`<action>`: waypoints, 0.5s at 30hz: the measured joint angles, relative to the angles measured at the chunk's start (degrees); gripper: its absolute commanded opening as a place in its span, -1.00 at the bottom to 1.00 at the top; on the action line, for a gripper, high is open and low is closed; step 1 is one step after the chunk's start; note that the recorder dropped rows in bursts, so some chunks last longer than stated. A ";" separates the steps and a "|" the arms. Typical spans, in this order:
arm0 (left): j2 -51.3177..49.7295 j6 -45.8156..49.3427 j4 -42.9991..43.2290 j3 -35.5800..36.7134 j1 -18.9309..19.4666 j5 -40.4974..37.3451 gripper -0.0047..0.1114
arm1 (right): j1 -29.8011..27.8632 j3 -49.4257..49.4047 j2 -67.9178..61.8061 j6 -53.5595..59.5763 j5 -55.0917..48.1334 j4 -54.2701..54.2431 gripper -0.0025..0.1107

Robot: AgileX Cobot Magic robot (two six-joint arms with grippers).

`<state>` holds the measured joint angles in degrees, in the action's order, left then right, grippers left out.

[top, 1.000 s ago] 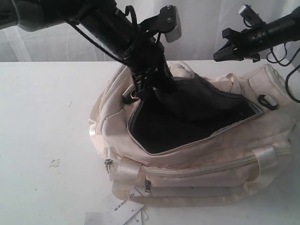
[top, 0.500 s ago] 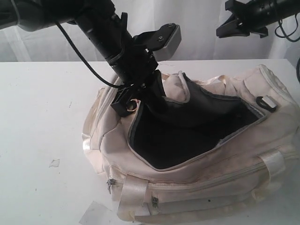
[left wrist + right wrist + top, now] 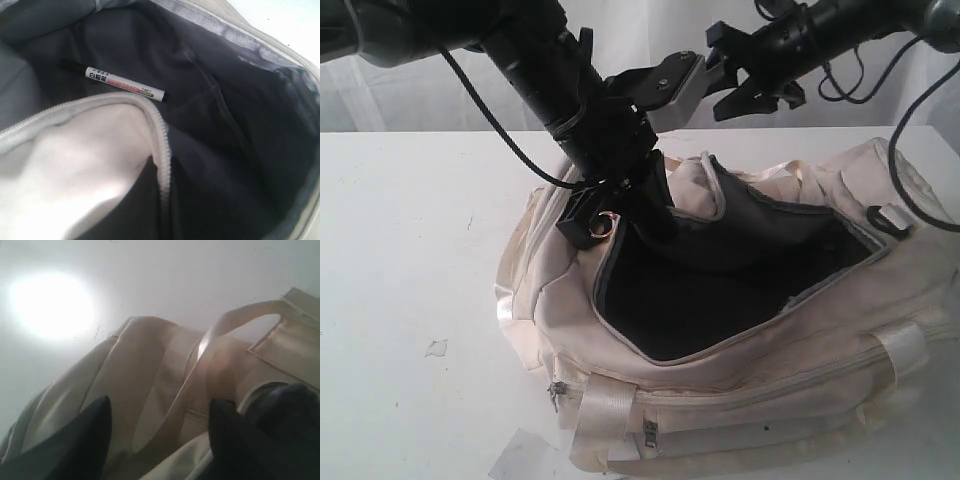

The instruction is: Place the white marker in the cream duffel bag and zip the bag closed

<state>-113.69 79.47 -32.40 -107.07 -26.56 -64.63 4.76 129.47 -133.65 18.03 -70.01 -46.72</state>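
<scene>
The white marker [image 3: 125, 85] is already lying inside the cream duffel bag [image 3: 770, 385], resting flat on the black lining just past the folded-in zipper edge [image 3: 159, 135], so the placing step is looking done and the zipping step is the one now in hand. The bag is sitting on the white worktop [image 3: 410, 250] with its main opening gaping wide and the black interior showing. The left end effector [image 3: 610, 215] is reaching down at the left end of that opening, right at the rim. It is closed on something, most likely the bag's rim. The right end effector [image 3: 720, 78] is hovering above the far side of the bag, apart from it, with its fingers partly open and holding nothing. Its wrist view is looking down past both dark fingers [image 3: 80, 445] at a shiny strap handle [image 3: 235, 315]. The next move is probably calling for one arm to be pinning the fabric taut while the other is finding the zipper's slider and drawing it along the opening. I cannot make out the slider here, so locating it is coming first, and the slack, folded-in rim may be snagging the zip unless it is straightened.
</scene>
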 measured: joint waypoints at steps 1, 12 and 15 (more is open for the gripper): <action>0.00 0.00 0.00 0.00 0.00 0.00 -0.92 | 0.51 0.00 0.00 0.00 0.00 1.16 0.01; 0.00 0.00 0.21 0.00 0.00 0.00 -0.92 | 1.69 -8.22 0.36 -3.37 0.11 9.44 0.01; 0.00 0.00 0.30 0.00 0.00 0.00 -0.92 | 2.42 -10.33 0.71 -3.37 0.11 8.24 -0.03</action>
<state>-113.69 79.47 -32.10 -107.07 -26.56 -64.63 7.17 119.15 -132.94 14.66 -69.90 -38.48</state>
